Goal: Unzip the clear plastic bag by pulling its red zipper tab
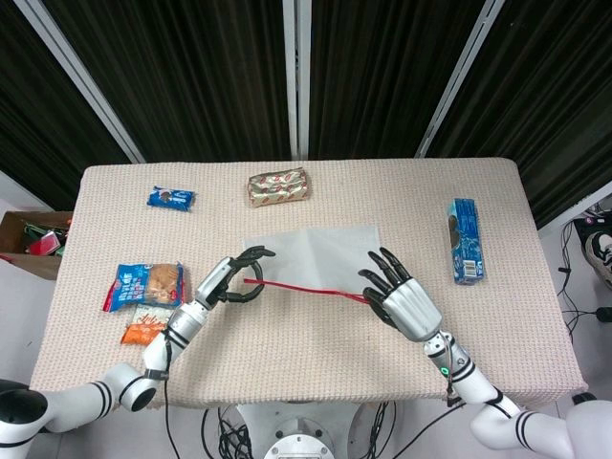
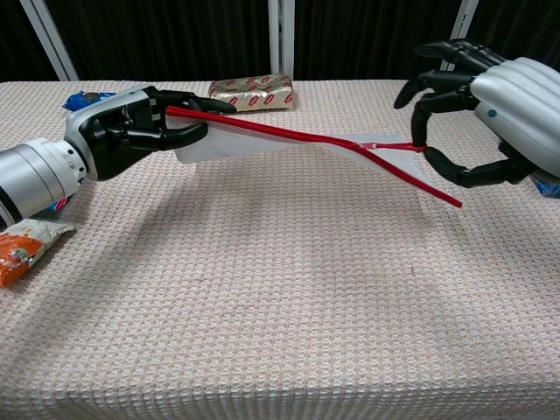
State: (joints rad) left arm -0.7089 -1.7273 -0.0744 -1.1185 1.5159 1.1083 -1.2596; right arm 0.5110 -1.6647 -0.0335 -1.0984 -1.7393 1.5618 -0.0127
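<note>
The clear plastic bag (image 1: 311, 251) lies mid-table with its near edge lifted off the cloth. Its red zipper strip (image 1: 301, 288) runs along that edge, stretched between my two hands. My left hand (image 1: 229, 279) grips the strip's left end; in the chest view this left hand (image 2: 131, 131) keeps the bag (image 2: 219, 144) raised. My right hand (image 1: 402, 304) is at the strip's right end. In the chest view the right hand (image 2: 490, 109) pinches the red zipper tab (image 2: 418, 147) between thumb and a finger. The tab branches off the strip near that pinch.
A gold snack pack (image 1: 278, 185) and a small blue packet (image 1: 170, 198) lie at the back. A blue box (image 1: 466, 241) lies on the right. A blue snack bag (image 1: 143, 285) and an orange packet (image 1: 148, 332) lie near the left edge. A cardboard box (image 1: 29, 234) stands off the table's left side.
</note>
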